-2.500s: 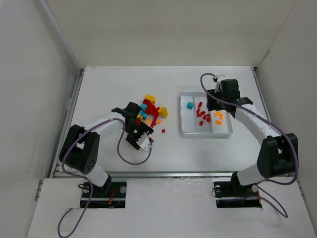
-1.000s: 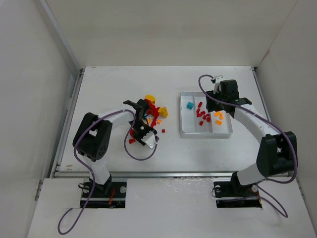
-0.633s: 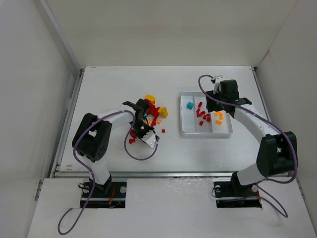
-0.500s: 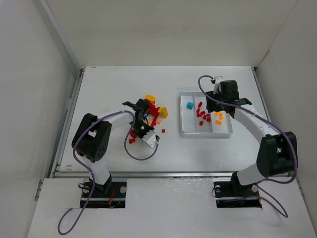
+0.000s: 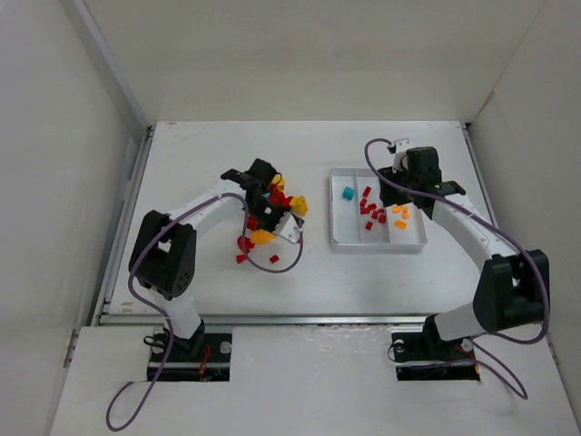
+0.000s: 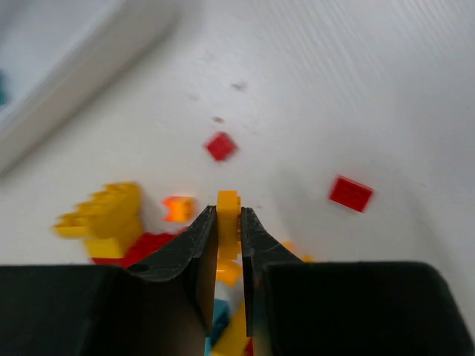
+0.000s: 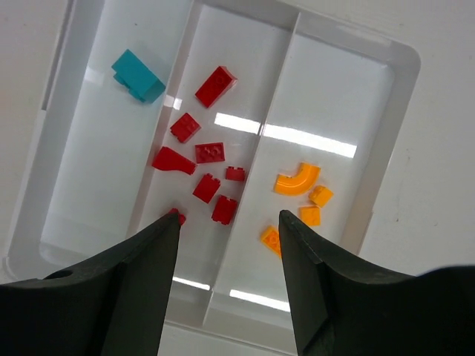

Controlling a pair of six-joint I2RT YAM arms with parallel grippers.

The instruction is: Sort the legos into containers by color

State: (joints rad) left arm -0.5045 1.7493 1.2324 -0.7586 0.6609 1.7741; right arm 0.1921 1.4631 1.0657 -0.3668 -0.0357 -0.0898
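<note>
My left gripper [image 5: 262, 234] [image 6: 228, 211] is shut on an orange-yellow lego [image 6: 228, 200] [image 5: 261, 237], held just above the table beside the pile of red, yellow and teal legos [image 5: 277, 195]. Two red legos [image 6: 223, 146] [image 6: 350, 193] lie loose beyond it. The white tray [image 5: 377, 247] [image 7: 404, 59] holds a teal lego [image 7: 138, 76] in its left compartment, several red ones [image 7: 210, 152] in the middle and several orange ones [image 7: 297, 179] in the right. My right gripper [image 5: 392, 189] [image 7: 228, 216] hangs open over the tray with nothing between its fingers.
Loose red legos [image 5: 274, 259] [image 5: 243, 245] lie near the front of the pile. A blurred tray rim [image 6: 82, 67] shows at the upper left of the left wrist view. White walls close in the table on the left, back and right.
My left gripper closed on the orange-yellow lego and swung with it toward the back right. A few red legos were scattered. The right arm has stayed in place.
</note>
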